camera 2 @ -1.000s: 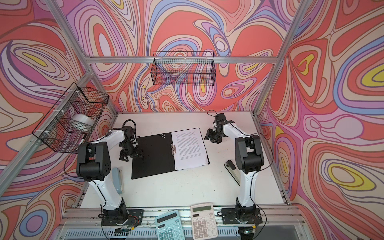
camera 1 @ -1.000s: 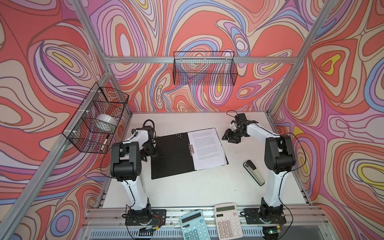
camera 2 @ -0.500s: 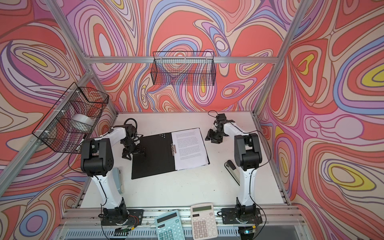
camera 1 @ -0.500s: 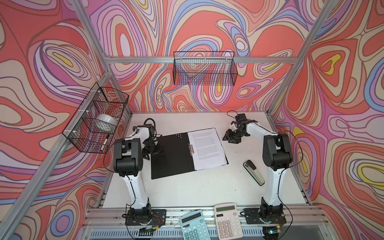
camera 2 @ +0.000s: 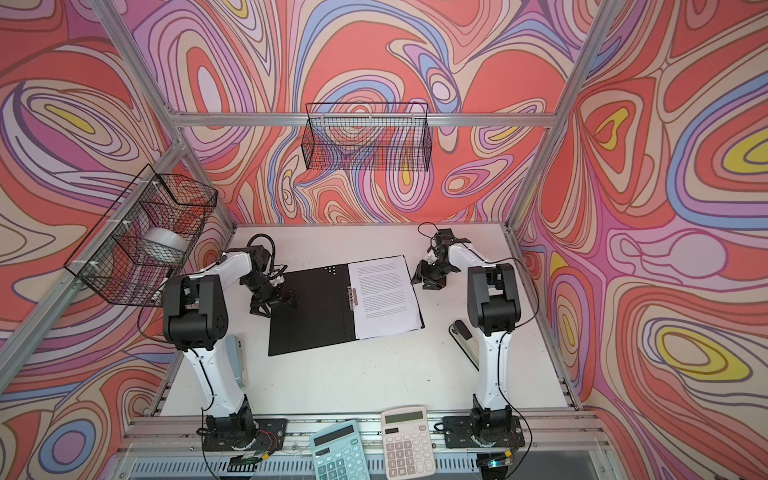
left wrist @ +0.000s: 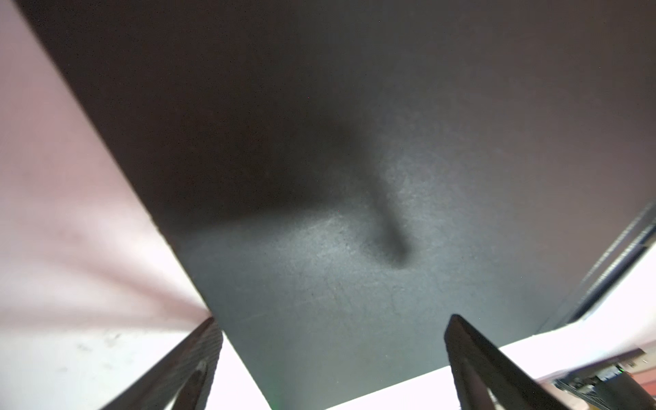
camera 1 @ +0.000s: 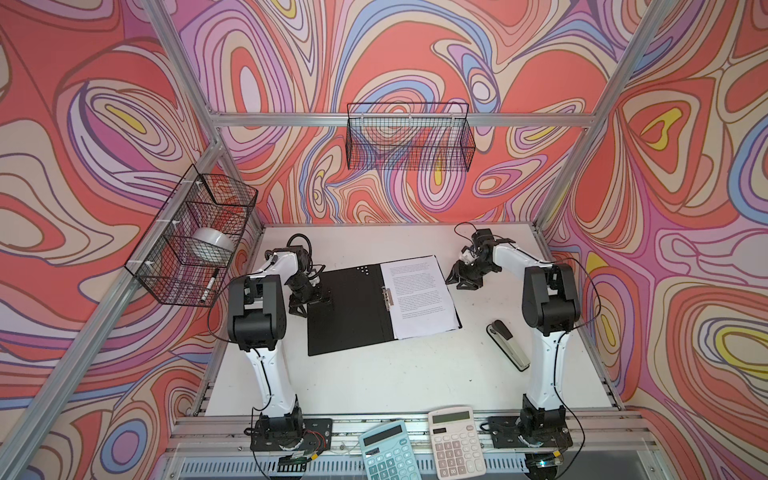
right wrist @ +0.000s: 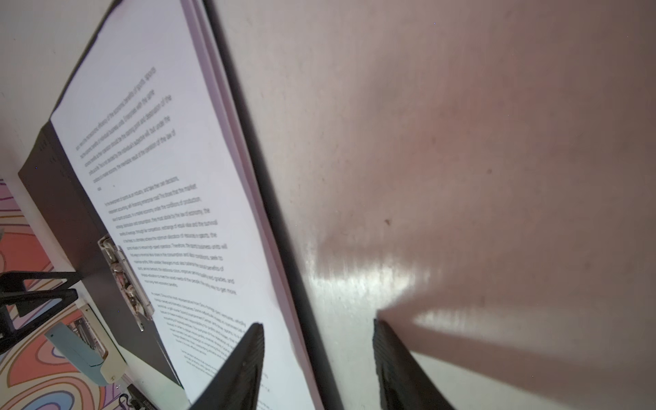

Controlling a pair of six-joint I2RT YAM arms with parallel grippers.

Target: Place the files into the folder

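Note:
The folder lies open and flat on the white table, black inside up, with a metal clip at its spine. The files, white printed sheets, rest stacked on its right half. My left gripper stands wide open, low over the far left corner of the black left flap, holding nothing. My right gripper is open at the folder's right edge, one finger over the paper and the other over the bare table.
A black stapler lies at the right, by the right arm. A pale blue stapler sits behind the left arm. Two calculators rest on the front rail. Wire baskets hang on the back and left walls.
My left gripper has edged a little to the right, onto the folder's far left corner, and its elbow has shifted back. The right gripper has hardly moved; the folder and files have shifted a little to the right.

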